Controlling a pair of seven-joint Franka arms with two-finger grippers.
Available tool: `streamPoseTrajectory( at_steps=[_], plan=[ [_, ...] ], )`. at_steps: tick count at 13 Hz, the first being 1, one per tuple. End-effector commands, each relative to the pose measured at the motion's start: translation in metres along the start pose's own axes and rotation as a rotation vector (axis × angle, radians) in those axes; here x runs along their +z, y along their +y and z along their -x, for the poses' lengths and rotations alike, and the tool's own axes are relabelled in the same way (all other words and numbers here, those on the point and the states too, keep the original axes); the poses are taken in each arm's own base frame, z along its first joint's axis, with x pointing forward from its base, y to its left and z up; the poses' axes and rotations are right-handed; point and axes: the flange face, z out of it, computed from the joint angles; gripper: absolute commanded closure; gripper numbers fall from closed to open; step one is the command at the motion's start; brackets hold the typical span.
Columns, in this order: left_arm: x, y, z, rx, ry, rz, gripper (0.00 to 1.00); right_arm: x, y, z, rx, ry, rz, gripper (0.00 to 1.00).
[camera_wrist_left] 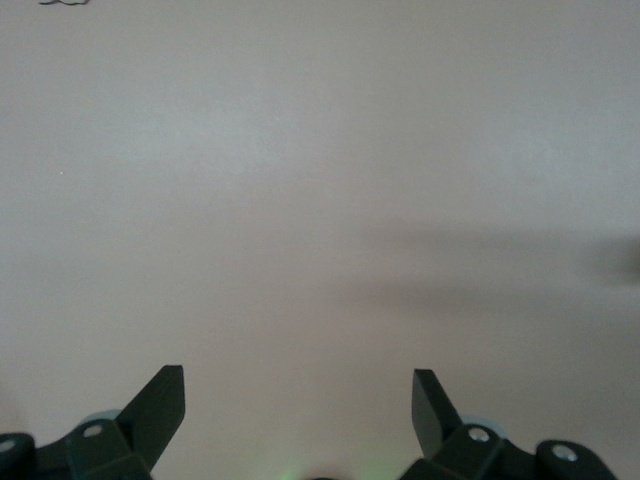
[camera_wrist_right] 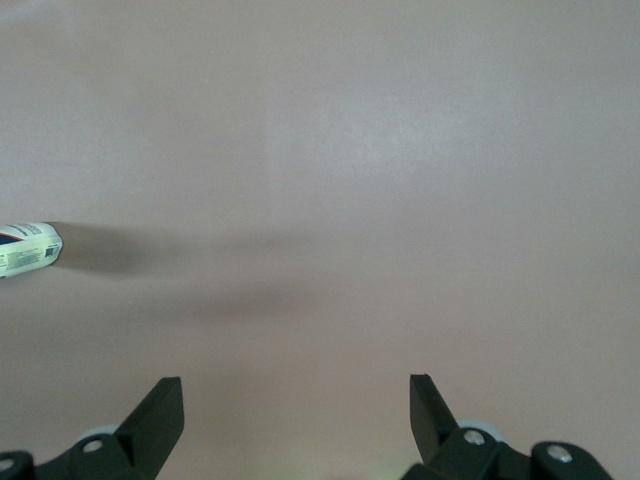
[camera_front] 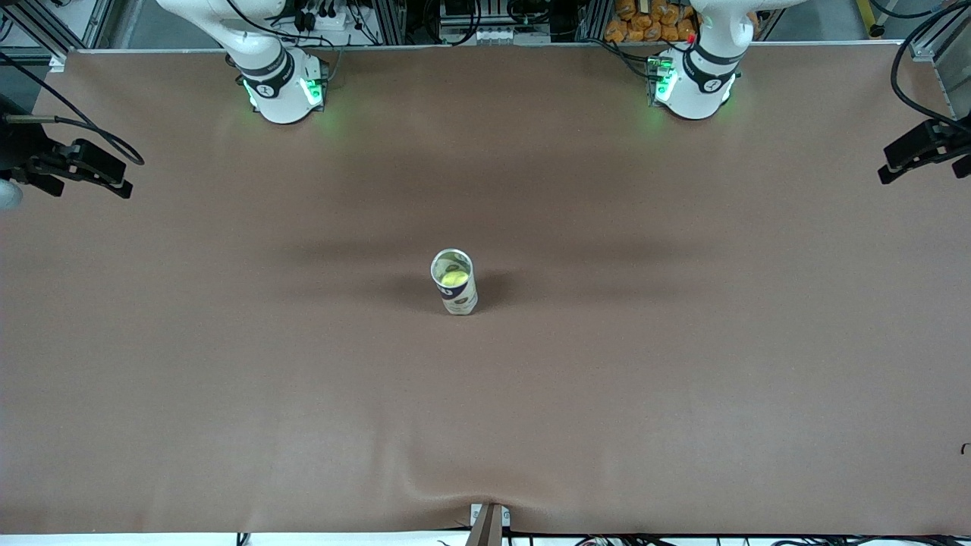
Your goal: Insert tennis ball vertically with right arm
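Note:
A yellow-green tennis ball (camera_front: 453, 279) sits inside an upright open-topped can (camera_front: 457, 297) in the middle of the brown table. The can's lower part shows at the edge of the right wrist view (camera_wrist_right: 28, 250). My right gripper (camera_wrist_right: 295, 385) hangs open and holds nothing, over bare table at the right arm's end (camera_front: 89, 188), well away from the can. My left gripper (camera_wrist_left: 298, 375) is also open, with nothing in it, over bare table at the left arm's end (camera_front: 922, 176). The right arm waits while the left arm moves.
The two arm bases (camera_front: 282, 89) (camera_front: 694, 85) stand along the table's edge farthest from the front camera. A small bracket (camera_front: 489, 522) sits at the edge nearest that camera. The brown cover (camera_front: 485, 425) is slightly wrinkled there.

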Motion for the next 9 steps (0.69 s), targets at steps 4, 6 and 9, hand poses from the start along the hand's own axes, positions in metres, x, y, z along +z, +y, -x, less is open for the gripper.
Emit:
streamPoseTrajectory(
  at_steps=[4,6,9],
  plan=[
    [-0.004,0.029,0.014,0.069,-0.022,0.009,0.0,-0.005,0.001,-0.002,-0.009,0.002,-0.016,0.0],
    [-0.006,0.028,0.01,0.066,-0.014,0.011,0.0,-0.005,0.0,-0.001,-0.01,0.002,-0.016,0.0],
    [-0.008,0.028,0.002,0.052,-0.007,0.016,0.0,-0.005,0.0,-0.001,-0.01,0.002,-0.016,0.0]
  ],
)
